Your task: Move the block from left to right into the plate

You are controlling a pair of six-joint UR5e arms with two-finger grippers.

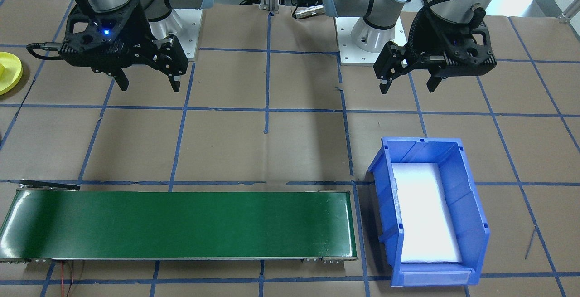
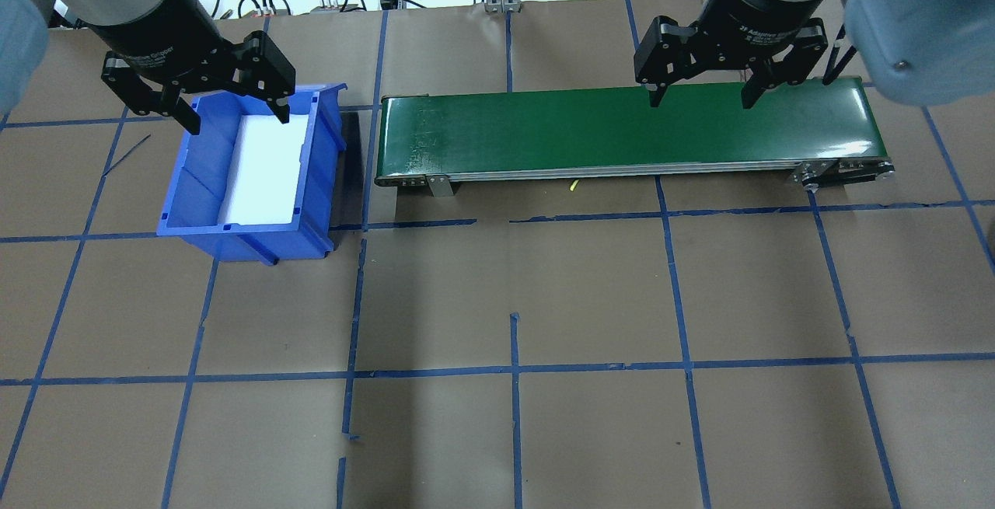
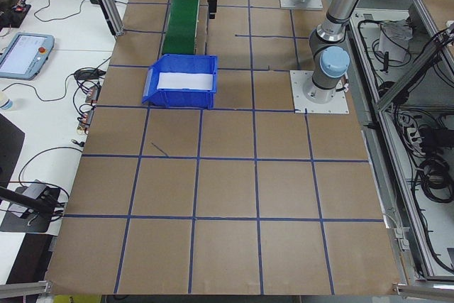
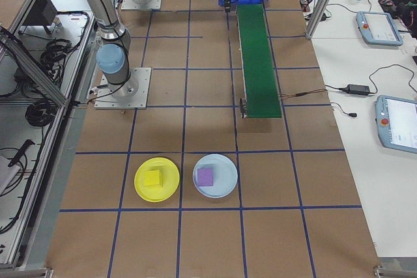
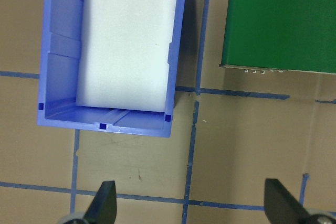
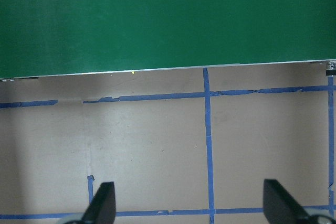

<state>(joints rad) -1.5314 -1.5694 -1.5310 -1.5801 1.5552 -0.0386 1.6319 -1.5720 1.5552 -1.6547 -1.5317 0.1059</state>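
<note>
Both arms raised, nothing held. Left gripper point(image 2: 198, 101) spread wide and empty above the blue bin point(image 2: 186, 206), which holds only white foam padding point(image 2: 264, 171). Right gripper point(image 2: 699, 85) likewise spread and empty over the green conveyor belt point(image 2: 544, 132), bare along its length. Yellow plate point(image 4: 156, 180) near the table's right end, a yellow block point(image 4: 152, 178) already lying in it; beside it a pale blue plate point(image 4: 215, 176) with a purple block point(image 4: 205, 176). Judged: transfer looks finished; next move likely just holding clear or homing.
</note>
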